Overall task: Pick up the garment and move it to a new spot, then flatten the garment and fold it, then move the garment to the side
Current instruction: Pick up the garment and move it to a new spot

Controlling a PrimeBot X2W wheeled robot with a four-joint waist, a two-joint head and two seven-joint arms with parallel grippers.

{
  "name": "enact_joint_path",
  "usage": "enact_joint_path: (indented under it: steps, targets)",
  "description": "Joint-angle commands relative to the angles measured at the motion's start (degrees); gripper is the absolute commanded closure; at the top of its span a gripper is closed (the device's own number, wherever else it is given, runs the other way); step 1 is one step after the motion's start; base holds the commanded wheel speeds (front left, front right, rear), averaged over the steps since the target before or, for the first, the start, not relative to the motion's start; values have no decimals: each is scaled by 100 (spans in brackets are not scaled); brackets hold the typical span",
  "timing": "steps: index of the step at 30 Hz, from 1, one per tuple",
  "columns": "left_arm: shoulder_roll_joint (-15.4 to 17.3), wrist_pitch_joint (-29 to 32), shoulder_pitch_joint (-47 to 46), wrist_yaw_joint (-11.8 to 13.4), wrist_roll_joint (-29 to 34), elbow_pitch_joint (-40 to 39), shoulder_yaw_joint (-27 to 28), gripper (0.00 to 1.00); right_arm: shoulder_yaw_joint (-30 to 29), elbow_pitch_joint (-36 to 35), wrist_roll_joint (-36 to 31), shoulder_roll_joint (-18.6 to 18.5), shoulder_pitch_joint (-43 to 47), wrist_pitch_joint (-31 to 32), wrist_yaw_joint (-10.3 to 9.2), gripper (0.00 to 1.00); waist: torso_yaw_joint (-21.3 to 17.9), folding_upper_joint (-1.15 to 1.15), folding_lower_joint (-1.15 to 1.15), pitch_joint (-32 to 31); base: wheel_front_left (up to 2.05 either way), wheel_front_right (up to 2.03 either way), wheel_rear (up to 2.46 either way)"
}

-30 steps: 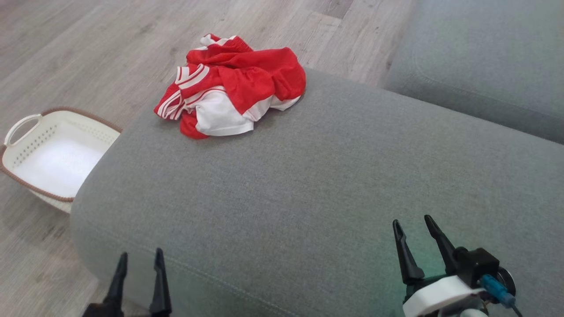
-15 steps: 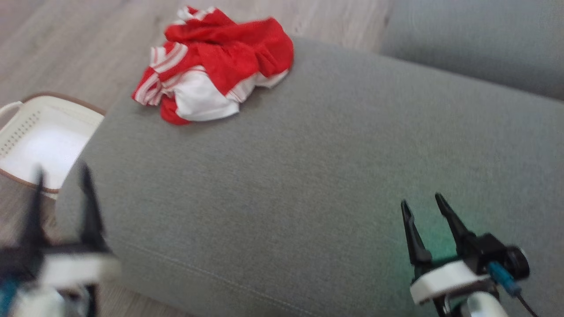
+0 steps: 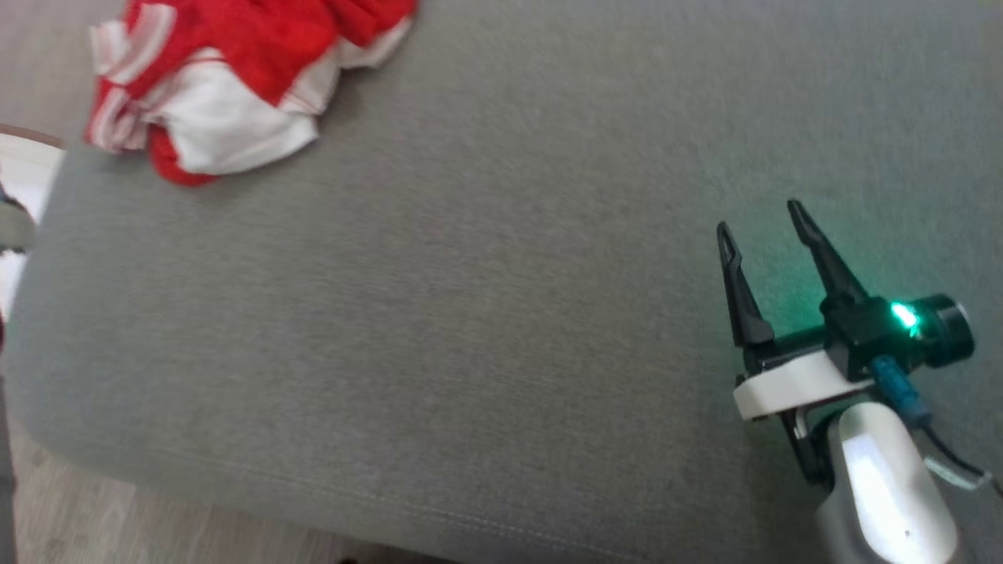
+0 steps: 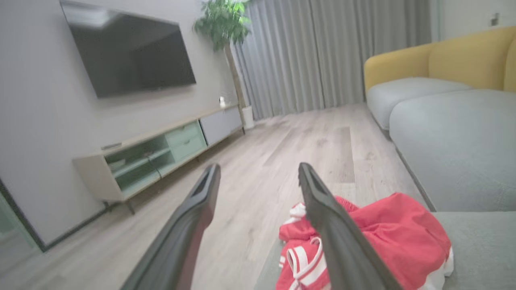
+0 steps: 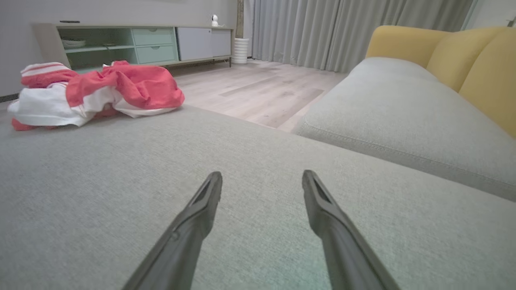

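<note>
Lying crumpled on the grey seat cushion [image 3: 501, 313] is one garment [image 3: 227, 94], red with white panels and white stripes, bunched in a single heap at the cushion's far left corner, close to the edge. Part of it runs past the top of the head view.

Two hands are seen. The right hand [image 3: 760, 218] sits over the cushion's right side, well apart from the garment, its two dark fingers spread wide with nothing between them. One green light [image 3: 905, 316] glows on its wrist. The left hand [image 4: 259, 167] also has its two fingers spread wide and grips nothing; in the left wrist view the garment lies beyond and below them, partly hidden by one finger. Whether that hand touches the cloth cannot be told.

Seating count: two more grey cushions stand beside the first, across a gap showing the wood floor [image 4: 282, 161], and two yellow back cushions [image 5: 463, 60] sit behind them.

Room count: one wall TV [image 4: 129, 52], one low cabinet [image 4: 161, 149] under it, one potted plant [image 4: 221, 24], grey curtains [image 4: 322, 52] along the far wall.
</note>
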Motion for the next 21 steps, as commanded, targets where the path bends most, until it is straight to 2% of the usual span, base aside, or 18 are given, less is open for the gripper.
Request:
enact_joint_path:
  steps: [1, 9, 16, 21]
  targets:
    - [343, 26, -236, -17, -90, -27, 294, 0, 140, -232, -51, -44, -162, 16, 23, 0, -363, 0, -2, 464, 0, 0, 0]
    - [307, 207, -1153, -84, -528, 1782, 286, 0, 112, -762, -121, -229, -170, 265, 23, 0, -616, 0, -2, 1266, 0, 0, 0]
    - [283, 172, -1645, -71, -720, 2940, 288, 0, 75, -1006, -117, -276, -99, 329, 23, 0, -746, 0, -2, 1607, 0, 0, 0]
    - [321, -71, -1927, -117, -819, 3446, 250, 0, 45, -1071, -119, -261, -87, 327, 23, 0, -806, 0, -2, 1728, 0, 0, 0]
